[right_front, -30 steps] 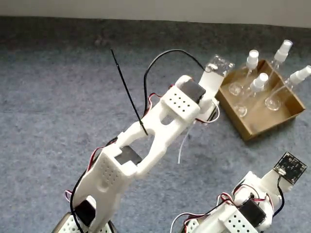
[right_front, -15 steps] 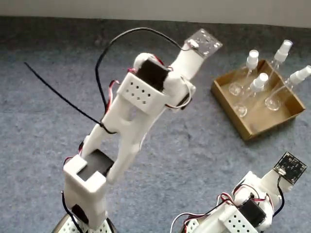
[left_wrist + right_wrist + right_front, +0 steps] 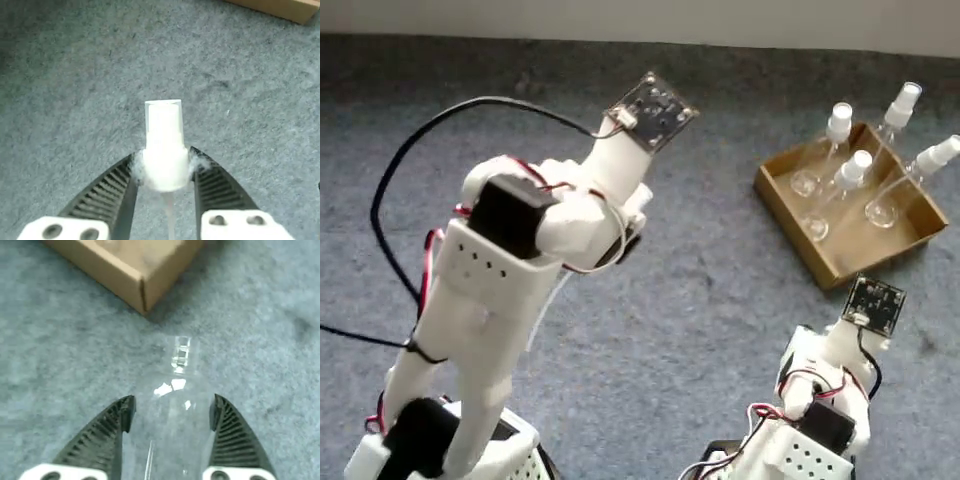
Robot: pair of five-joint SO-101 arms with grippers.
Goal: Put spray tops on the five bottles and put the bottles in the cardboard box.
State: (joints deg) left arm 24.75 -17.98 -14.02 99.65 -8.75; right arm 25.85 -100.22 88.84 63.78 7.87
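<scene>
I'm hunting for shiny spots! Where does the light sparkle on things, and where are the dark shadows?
Right wrist view: white glints sit on the clear bottle held in the right end effector, and a dark shadow hugs the corner of the cardboard box. Left wrist view: the spray top in the left end effector is lit evenly, with no sparkle.
</scene>
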